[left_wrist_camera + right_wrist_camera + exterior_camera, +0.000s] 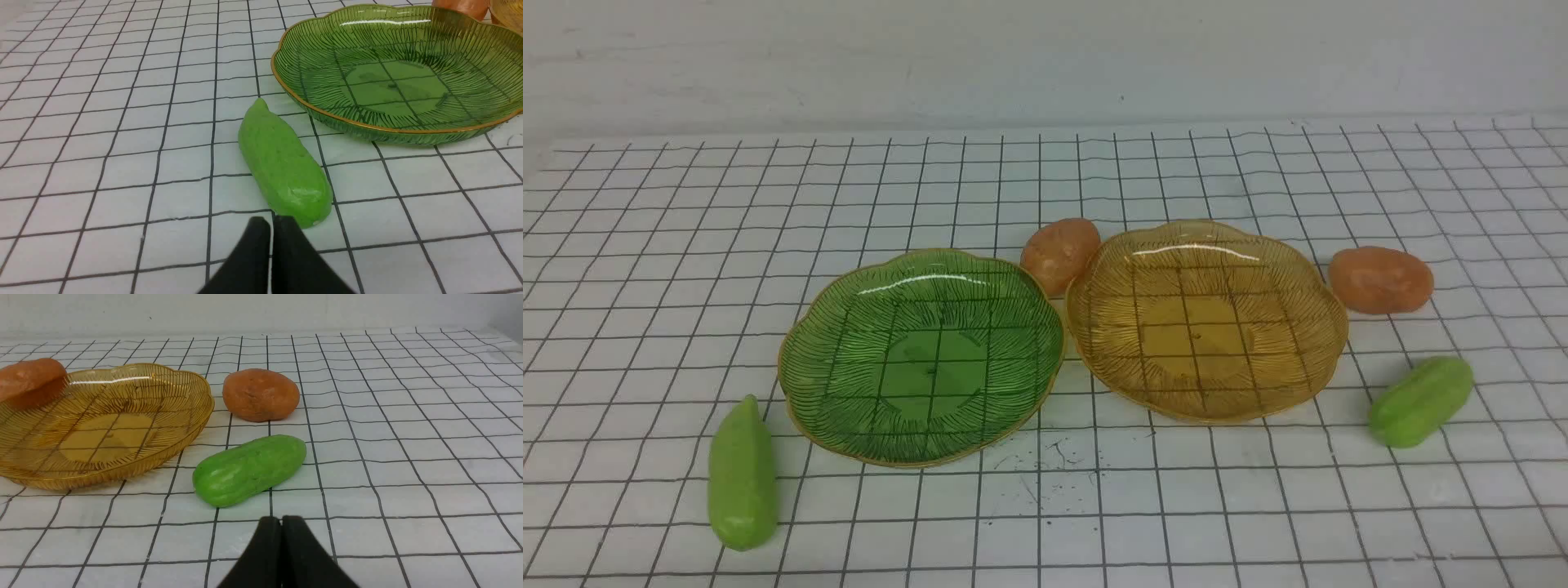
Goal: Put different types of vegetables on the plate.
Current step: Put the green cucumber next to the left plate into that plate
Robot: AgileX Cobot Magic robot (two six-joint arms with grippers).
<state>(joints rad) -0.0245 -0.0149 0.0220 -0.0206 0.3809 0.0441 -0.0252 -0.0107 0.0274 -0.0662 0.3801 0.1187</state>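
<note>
Currently left gripper (270, 222) & right gripper (281, 520) are both pinched together, empty, w/ glossy light-green toy cucumbers (742, 474) (1419, 400) & lumpy orange-brown toy potatoes (1059, 255) (1380, 279) all on the grid mat (686, 245) beside the ribbed green glass plate (792, 384) & amber glass plate (1331, 343); risk: slick veg squirts from jaws.

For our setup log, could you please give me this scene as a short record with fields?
Plates: green plate, amber plate, both empty
Cucumbers: left cucumber beside green plate; right cucumber beside amber plate
Potatoes: middle potato behind, between the plates; right potato right of amber plate
Hands: left hand, right hand, both shut, empty
</note>
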